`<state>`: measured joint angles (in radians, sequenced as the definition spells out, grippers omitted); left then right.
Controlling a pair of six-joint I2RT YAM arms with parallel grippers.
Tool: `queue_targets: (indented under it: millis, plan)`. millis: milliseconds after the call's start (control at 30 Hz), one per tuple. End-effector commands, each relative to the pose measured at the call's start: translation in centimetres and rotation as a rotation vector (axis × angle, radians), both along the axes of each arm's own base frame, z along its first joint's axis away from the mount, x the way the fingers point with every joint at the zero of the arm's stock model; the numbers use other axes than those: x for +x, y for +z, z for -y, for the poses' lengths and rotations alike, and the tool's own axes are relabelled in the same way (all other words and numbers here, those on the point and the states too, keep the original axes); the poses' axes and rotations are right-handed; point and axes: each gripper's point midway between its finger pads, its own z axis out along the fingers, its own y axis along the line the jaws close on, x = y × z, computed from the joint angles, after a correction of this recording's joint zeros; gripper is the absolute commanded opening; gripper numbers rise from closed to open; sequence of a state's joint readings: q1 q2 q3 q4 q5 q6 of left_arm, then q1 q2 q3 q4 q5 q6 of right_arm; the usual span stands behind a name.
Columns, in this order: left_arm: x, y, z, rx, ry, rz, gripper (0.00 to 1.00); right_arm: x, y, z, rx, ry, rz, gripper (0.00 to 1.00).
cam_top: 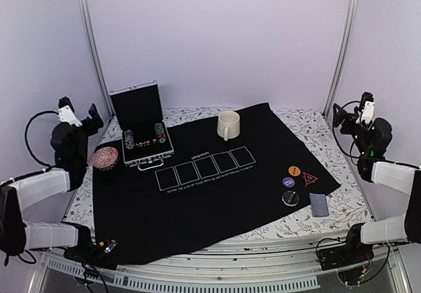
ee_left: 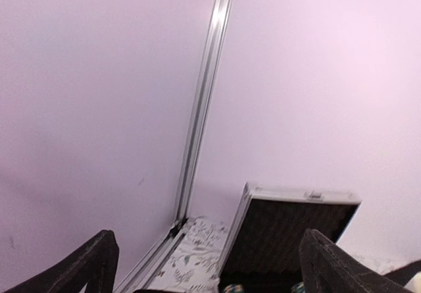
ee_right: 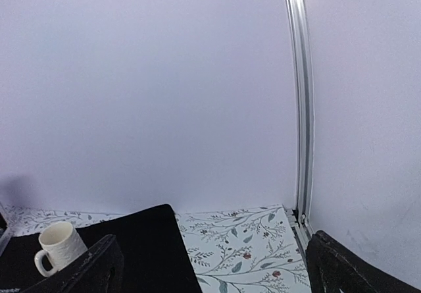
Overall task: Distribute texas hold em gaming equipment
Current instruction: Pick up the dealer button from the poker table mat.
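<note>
Poker chips (cam_top: 141,139) sit inside an open metal case (cam_top: 136,107) at the black cloth's (cam_top: 197,214) far left; playing cards (cam_top: 318,204) and marker tokens (cam_top: 289,182) lie near its right edge. A cream mug (cam_top: 227,124) stands at the back, a pink round object (cam_top: 104,157) beside the case. Both arms' jaws gape empty, raised at the desk's (cam_top: 309,125) sides.

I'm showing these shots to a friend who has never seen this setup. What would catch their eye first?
The black cloth covering most of the table dominates, with five white card outlines across its middle. At its far left corner stands an open metal case holding striped poker chips, and near its right edge lie marker tokens beside a card deck.
</note>
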<state>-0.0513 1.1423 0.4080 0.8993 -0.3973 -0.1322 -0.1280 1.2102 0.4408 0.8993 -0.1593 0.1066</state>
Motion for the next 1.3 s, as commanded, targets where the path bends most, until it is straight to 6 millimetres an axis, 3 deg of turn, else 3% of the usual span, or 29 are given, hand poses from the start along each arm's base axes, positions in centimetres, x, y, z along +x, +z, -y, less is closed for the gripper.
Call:
queue_targets:
  millis: [0,167,233,333,400,500,567,667,833,967,1267]
  plan:
    - [-0.5,4.4,1.9,-0.186,-0.088,0.008,0.98,1.3,5.3,-1.7,0.132,0.130,-0.100,0.99]
    - [-0.6,9.4,9.4,-0.158,-0.319,-0.110,0.98,2.0,4.9,-5.0,0.220,0.160,-0.296,0.99]
    - [-1.3,10.5,12.7,-0.127,-0.422,-0.175,0.98,2.2,3.1,-7.3,0.169,0.130,-0.422,0.99]
    - [-2.9,11.4,17.0,-0.086,-0.561,-0.266,0.98,1.3,-1.9,-10.3,0.050,0.107,-0.699,0.99]
    - [-4.3,11.3,20.0,-0.045,-0.670,-0.325,0.98,0.0,-4.8,-10.8,-0.024,0.061,-0.848,0.99]
    - [-6.1,10.2,22.9,0.025,-0.796,-0.423,0.98,-2.9,-8.3,-11.9,-0.048,0.052,-1.019,0.99]
    - [-6.9,8.4,24.2,0.078,-0.838,-0.520,0.98,-5.0,-10.5,-12.9,-0.064,0.048,-1.120,0.99]
    - [-7.5,4.7,26.3,0.169,-0.905,-0.667,0.98,-8.2,-14.6,-14.8,-0.103,0.073,-1.292,0.99]
    - [-8.3,-1.4,28.2,0.282,-0.971,-0.867,0.98,-11.5,-19.3,-16.5,-0.094,0.133,-1.481,0.99]
    - [-7.6,-4.2,28.2,0.354,-0.953,-0.937,0.98,-13.5,-22.0,-17.1,-0.064,0.157,-1.569,0.99]
    - [-7.0,-6.7,28.8,0.408,-0.968,-0.952,0.98,-15.1,-25.8,-18.0,-0.098,0.147,-1.685,0.99]
